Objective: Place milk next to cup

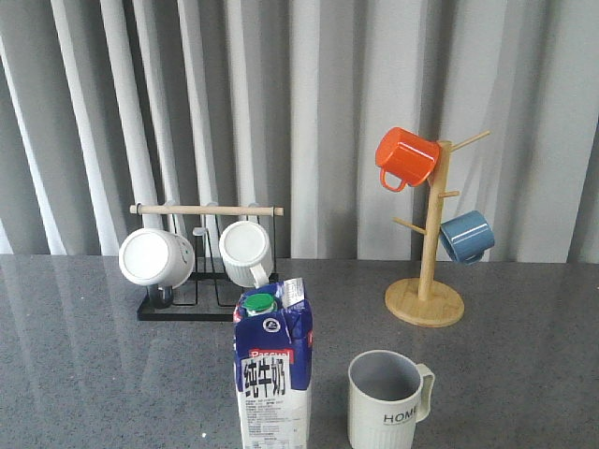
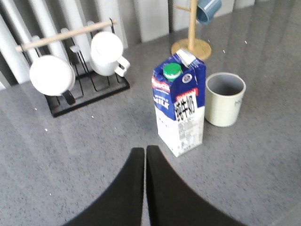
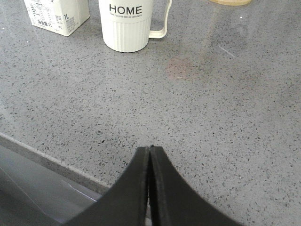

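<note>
Standing upright on the grey table (image 1: 94, 374), the milk (image 1: 273, 369) sits just beside the cup (image 1: 386, 400), on the cup's left side as I look forward. They are close, with a small gap between them. The milk has a green cap (image 1: 260, 303) on top, a dark blue upper part and a white lower part. The cup is cream-white with ribs, grey inside, and has the word HOME on it. Its handle sticks out on the side away from the milk.

My left gripper (image 2: 145, 155) is shut tight, with its two black fingers pressed together. It holds nothing. It hangs over bare table, near the milk but not touching it.

My right gripper (image 3: 150, 153) is shut too, fingers together, and holds nothing. It is near the table's front edge, well apart from the cup.

Behind the cup and to its left is a black rack (image 1: 201, 281) with a wooden bar and two plain white mugs (image 1: 157, 257) on it. Behind the cup and to its right is a wooden mug tree (image 1: 429, 271). An orange mug (image 1: 405, 157) and a blue mug (image 1: 466, 236) hang on it.
</note>
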Controlling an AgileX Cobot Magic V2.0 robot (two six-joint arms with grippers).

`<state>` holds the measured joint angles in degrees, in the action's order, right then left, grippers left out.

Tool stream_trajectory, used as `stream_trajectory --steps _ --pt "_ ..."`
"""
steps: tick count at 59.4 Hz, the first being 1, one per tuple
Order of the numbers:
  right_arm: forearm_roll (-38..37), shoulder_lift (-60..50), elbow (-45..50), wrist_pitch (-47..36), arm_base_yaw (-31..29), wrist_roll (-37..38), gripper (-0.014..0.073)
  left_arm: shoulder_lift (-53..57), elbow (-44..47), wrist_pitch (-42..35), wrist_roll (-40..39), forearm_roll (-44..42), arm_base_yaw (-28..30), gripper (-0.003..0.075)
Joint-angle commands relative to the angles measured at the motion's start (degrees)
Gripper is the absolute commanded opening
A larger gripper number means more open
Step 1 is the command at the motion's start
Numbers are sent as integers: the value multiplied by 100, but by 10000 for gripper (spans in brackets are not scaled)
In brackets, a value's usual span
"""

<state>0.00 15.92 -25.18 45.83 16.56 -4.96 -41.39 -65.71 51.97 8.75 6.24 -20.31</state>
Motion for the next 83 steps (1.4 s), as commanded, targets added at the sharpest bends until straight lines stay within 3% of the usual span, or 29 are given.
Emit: stream_trajectory --steps 1,16,29,42,72,83 --pt "0 45 -152 -358 -20 -13 -9 507 828 -1586 20 -1 7 -7" --pt "0 45 -152 -358 -20 -13 -9 2201 3953 -4070 61 6 618 -7" --pt "0 45 -152 -358 -20 -13 -9 3713 5616 -4661 55 46 1222 -7" --pt "0 40 -152 -323 -20 -13 -9 4278 6191 -4630 43 54 1647 -7" --pt "0 46 -152 -301 -20 -13 -9 4269 6336 -4874 33 50 1661 -7" --pt "0 46 -152 -301 -20 -13 -9 4269 6540 -5538 -1028 -797 1661 -7"
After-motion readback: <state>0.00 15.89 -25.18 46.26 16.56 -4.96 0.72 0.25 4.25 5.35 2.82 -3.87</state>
